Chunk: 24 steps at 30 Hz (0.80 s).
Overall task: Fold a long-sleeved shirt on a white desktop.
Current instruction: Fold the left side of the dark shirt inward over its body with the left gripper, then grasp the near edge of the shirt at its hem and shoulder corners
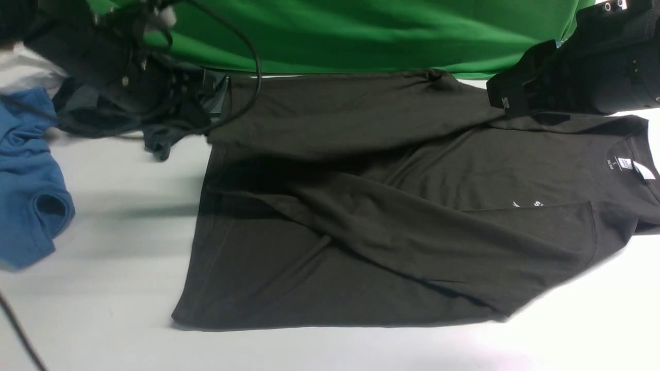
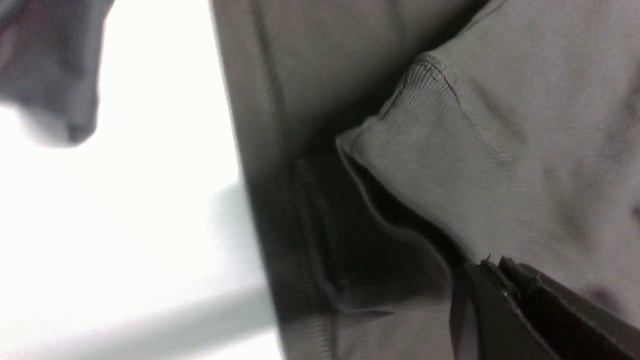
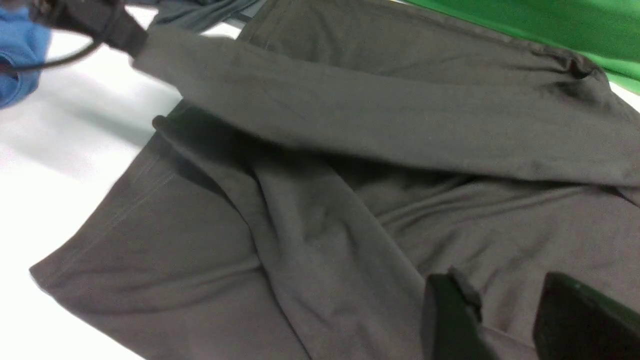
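Two grippers, one garment.

Left wrist view: left gripper [image 2: 492, 267] clamped, fingers together on cloth of long-sleeved shirt [image 2: 540, 150]. Ribbed cuff [image 2: 415, 125] just ahead of fingertips, white desktop [image 2: 125, 225] beyond.

Right wrist view: right gripper [image 3: 500, 300] parted, nothing between fingers, shirt body directly beneath. Raised sleeve [image 3: 350, 115] ahead, its end in left gripper.

Front view: shirt spread flat on desktop, shoulder part under right gripper. Dark teal garment [image 1: 160, 141] below left gripper, blue shirt [image 1: 26, 170] outboard, close beside it.
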Available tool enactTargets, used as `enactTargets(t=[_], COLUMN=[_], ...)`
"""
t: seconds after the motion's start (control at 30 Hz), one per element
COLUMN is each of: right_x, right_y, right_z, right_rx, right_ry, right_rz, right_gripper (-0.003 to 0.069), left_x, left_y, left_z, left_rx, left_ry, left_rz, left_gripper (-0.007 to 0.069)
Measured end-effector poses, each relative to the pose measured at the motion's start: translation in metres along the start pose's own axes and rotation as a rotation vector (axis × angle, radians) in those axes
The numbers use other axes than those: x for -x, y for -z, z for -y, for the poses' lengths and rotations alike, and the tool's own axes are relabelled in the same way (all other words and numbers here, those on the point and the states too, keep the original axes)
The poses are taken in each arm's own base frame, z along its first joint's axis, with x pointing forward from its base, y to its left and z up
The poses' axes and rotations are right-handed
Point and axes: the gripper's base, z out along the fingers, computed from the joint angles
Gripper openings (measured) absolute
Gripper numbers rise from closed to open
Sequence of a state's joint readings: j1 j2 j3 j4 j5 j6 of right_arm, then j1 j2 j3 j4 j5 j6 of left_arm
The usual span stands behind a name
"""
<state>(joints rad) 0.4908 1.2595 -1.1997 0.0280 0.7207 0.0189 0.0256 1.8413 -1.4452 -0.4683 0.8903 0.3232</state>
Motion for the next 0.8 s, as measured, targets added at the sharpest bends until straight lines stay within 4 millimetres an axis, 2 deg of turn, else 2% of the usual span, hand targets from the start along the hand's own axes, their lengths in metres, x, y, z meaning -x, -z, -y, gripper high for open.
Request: enactTargets(t=[0.07,0.1,0.17,0.23,0.27,0.37,0.47,0.5,0.53,0.57,0.6,0.63,0.73,0.8], right_x=[0.0,0.0,0.0,0.0,0.0,0.0,-0.001,-0.001,-0.001,-0.001,-0.001,-0.001,-0.001,-0.001], right_y=[0.0,0.0,0.0,0.0,0.0,0.0,0.0,0.0,0.0,0.0,0.0,0.0,0.0,0.0], right_z=[0.0,0.0,0.0,0.0,0.0,0.0,0.0,0.0,0.0,0.0,0.0,0.0,0.0,0.0], right_rx=[0.0,0.0,0.0,0.0,0.0,-0.001,-0.001,-0.001,-0.001,-0.001,-0.001,-0.001,-0.001,-0.001], right_ry=[0.0,0.0,0.0,0.004,0.007,0.011,0.02,0.02,0.02,0.02,0.02,0.02,0.025,0.027], right_rz=[-0.003,-0.005,-0.005,-0.005,-0.005,-0.005,-0.015,-0.015,-0.016,-0.016,-0.016,-0.016,-0.014,-0.012], right_gripper=[0.0241,0.0241,0.0241,0.0241,0.0241,0.0241,0.0241,0.0241,0.0241,0.0241,0.0241,0.0241,0.0241,0.0241], left_x=[-0.008,-0.017,-0.022,-0.025,-0.027,-0.034,-0.056,-0.06,-0.073,-0.08,-0.1,-0.111,-0.149,-0.165], left_y=[-0.009,-0.017,-0.021,-0.019,-0.016,-0.008,0.004,0.004,0.006,0.004,0.002,0.002,-0.008,-0.014], left_z=[-0.004,-0.008,-0.011,-0.014,-0.015,-0.015,-0.011,-0.011,-0.009,-0.009,-0.008,-0.007,-0.005,-0.006], left_rx=[0.01,0.021,0.04,0.076,0.098,0.133,0.143,0.142,0.133,0.129,0.113,0.104,0.069,0.052], left_ry=[0.024,0.038,0.036,0.046,0.052,0.069,0.124,0.129,0.144,0.155,0.184,0.201,0.267,0.28], left_rz=[-0.014,-0.036,-0.058,-0.077,-0.096,-0.165,-0.278,-0.289,-0.322,-0.342,-0.384,-0.394,-0.433,-0.444], left_gripper=[0.0034,0.0059,0.0094,0.0167,0.0227,0.0323,0.0492,0.0502,0.0563,0.0578,0.0629,0.065,0.0675,0.0677])
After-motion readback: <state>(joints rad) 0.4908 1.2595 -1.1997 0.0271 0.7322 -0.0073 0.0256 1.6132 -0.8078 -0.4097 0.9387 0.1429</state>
